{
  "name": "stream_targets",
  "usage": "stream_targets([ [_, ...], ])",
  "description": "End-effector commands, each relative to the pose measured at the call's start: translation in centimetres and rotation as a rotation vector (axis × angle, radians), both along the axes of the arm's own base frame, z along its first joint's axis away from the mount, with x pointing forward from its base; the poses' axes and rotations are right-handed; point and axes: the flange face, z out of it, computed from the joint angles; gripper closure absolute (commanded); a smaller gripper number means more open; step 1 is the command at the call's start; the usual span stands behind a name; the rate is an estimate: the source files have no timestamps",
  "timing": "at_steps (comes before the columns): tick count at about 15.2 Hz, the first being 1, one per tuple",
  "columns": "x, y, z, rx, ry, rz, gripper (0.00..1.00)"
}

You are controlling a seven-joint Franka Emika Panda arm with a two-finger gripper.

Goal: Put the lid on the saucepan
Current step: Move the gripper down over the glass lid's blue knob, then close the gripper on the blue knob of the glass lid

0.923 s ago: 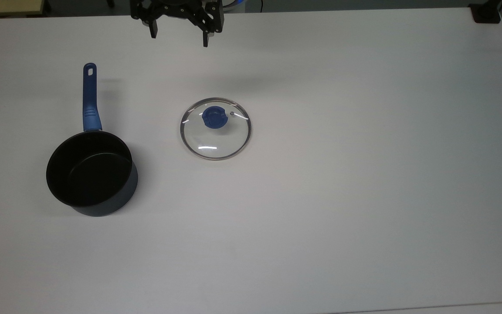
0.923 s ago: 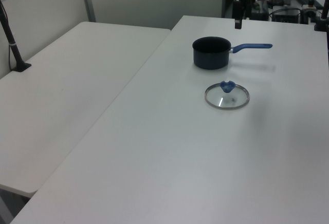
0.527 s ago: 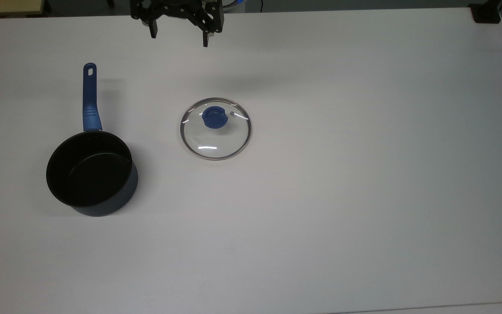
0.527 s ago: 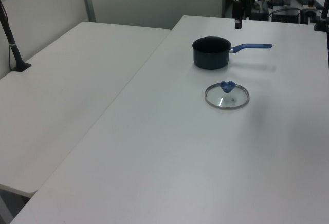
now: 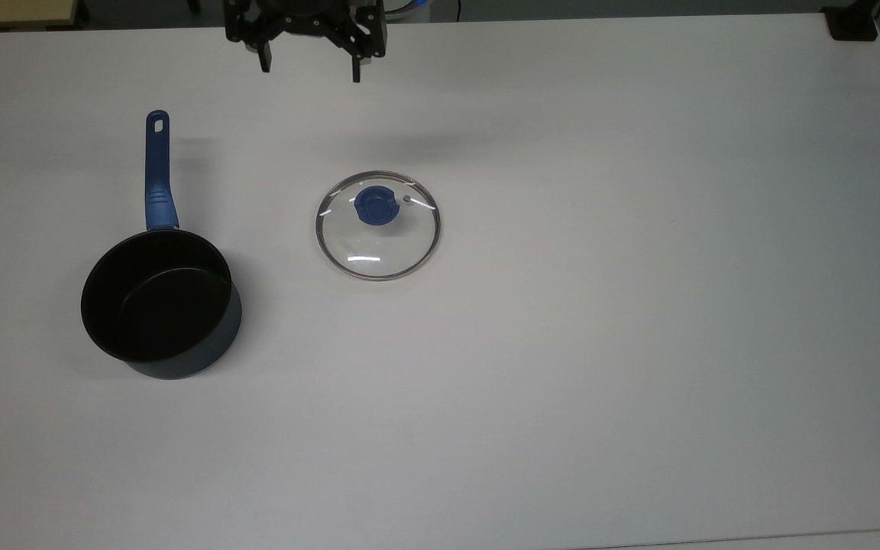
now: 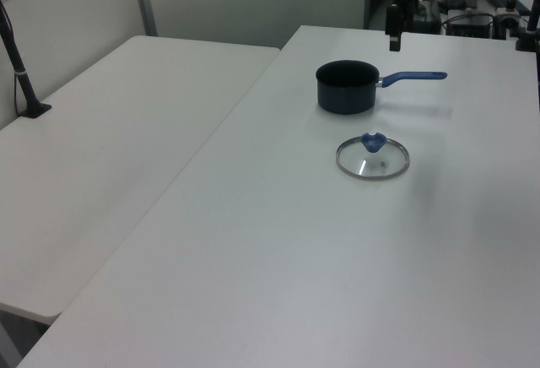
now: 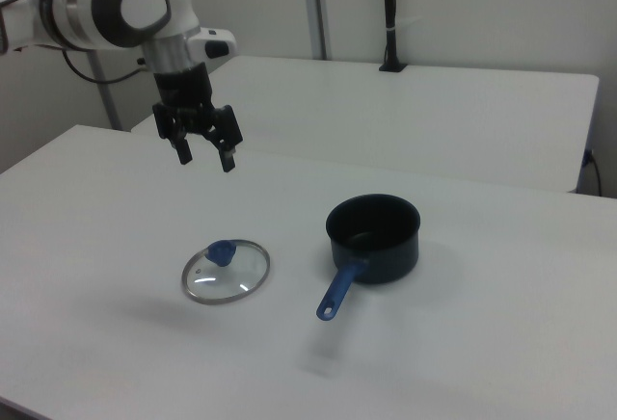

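I have the pincer (image 7: 204,153) hanging high over the bench (image 5: 638,305), its two fingers spread wide and holding nothing. In the top view it sits at the far edge of the bench, up-screen of the lid (image 5: 378,225) and a little toward the top view's left.

The lid lies flat on the bench, roughly midway along the far half, knob (image 5: 373,205) up. The saucepan (image 5: 159,302) stands well apart from it, nearer the top view's left edge of the bench, open and empty, with its handle (image 5: 157,172) pointing at the far edge.

As I read it, the step in hand is the approach to the lid, and nothing of the task is done yet. The knob is the only sensible hold; the glass dome and thin metal rim give the fingers nothing to bite on. So I would first bring the pincer straight above the knob, then come down vertically with the fingers kept wide, one on each side of it. The knob looks to have a notch or waist, so I would turn the wrist until the fingers meet its narrower faces. I should stop short of the glass, since pressing on it could skid the lid along the bench. Close gently, then lift level.
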Motion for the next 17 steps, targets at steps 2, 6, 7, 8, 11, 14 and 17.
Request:
stream_targets([
  [2,0.3,-0.5,-4.1,-0.03,-0.008,0.062,0.0],
  [6,1.8,-0.4,-8.3,-0.038,0.031,0.116,0.0],
  [7,2.1,-0.2,-9.5,-0.038,0.053,0.145,0.0],
  [8,2.7,0.0,-11.3,-0.037,0.07,0.174,0.0],
  [11,3.2,0.3,-14.9,-0.031,0.064,0.236,0.0],
  [14,3.3,1.7,-17.3,-0.009,0.1,0.298,0.0],
  [17,3.5,4.6,-19.2,0.011,0.126,0.375,0.0],
])
